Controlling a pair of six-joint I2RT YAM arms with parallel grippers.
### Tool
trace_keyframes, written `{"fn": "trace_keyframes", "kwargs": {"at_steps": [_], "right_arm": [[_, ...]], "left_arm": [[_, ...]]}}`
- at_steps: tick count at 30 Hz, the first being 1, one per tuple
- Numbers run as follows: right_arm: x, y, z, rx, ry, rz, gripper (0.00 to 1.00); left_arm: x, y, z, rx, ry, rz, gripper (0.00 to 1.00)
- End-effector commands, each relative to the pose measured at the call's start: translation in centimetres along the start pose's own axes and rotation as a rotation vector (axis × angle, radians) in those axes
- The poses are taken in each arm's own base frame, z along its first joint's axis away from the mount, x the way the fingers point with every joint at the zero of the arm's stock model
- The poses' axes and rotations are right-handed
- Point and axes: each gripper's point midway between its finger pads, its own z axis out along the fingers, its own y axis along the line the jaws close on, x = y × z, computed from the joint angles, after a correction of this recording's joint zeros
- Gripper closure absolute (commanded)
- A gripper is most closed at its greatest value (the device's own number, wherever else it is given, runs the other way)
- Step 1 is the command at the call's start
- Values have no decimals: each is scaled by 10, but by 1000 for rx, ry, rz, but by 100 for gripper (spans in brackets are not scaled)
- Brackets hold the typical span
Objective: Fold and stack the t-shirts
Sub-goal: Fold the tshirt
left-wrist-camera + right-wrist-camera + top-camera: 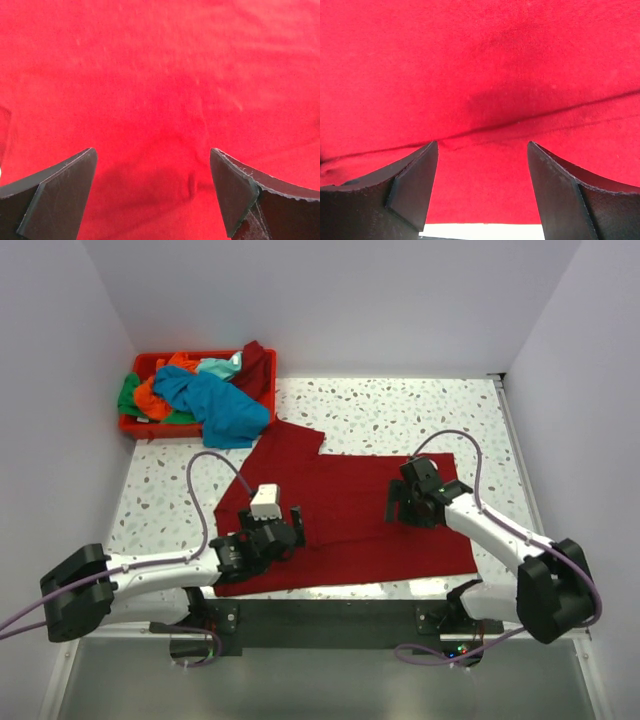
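A large dark red t-shirt (345, 505) lies spread flat on the table. My left gripper (283, 527) hovers over its left part, open and empty; the left wrist view shows only red cloth (160, 75) between the fingers (60, 190). My right gripper (412, 502) is over the shirt's right part, open and empty; a fold line or seam (520, 122) crosses the right wrist view and the shirt's edge over white table (480, 231) shows below. Teal (215, 400), orange (150, 398) and green (128, 395) shirts are heaped at the back left.
The heap sits in a red plastic bin (140, 428) at the back left corner, with the teal shirt spilling over its front rim. White walls close in the speckled table (400, 410) on three sides.
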Motion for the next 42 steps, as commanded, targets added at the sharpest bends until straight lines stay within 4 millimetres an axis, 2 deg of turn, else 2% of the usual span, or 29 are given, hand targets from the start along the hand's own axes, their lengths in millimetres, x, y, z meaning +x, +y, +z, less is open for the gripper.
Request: {"fn": "trace_keyframes", "kwargs": {"at_steps": [1, 2, 5, 12, 18, 22, 30, 42], "right_arm": [[-20, 9, 9, -4, -62, -17, 24], [-20, 8, 11, 3, -59, -17, 24], [-15, 2, 20, 31, -45, -24, 24], [8, -13, 37, 81, 9, -19, 24], [38, -29, 47, 123, 77, -5, 24], [50, -38, 40, 126, 79, 16, 24], [60, -33, 29, 67, 74, 72, 25], [76, -40, 15, 134, 60, 100, 25]], "left_arm": [[-25, -9, 12, 9, -53, 34, 0], [-30, -15, 17, 37, -58, 5, 0], [-31, -17, 27, 57, -59, 14, 0], [-3, -5, 45, 50, -7, 44, 0], [22, 8, 48, 39, 41, 49, 0], [33, 19, 45, 32, 62, 37, 0], [44, 31, 37, 23, 91, 42, 0], [44, 39, 30, 13, 94, 41, 0]]}}
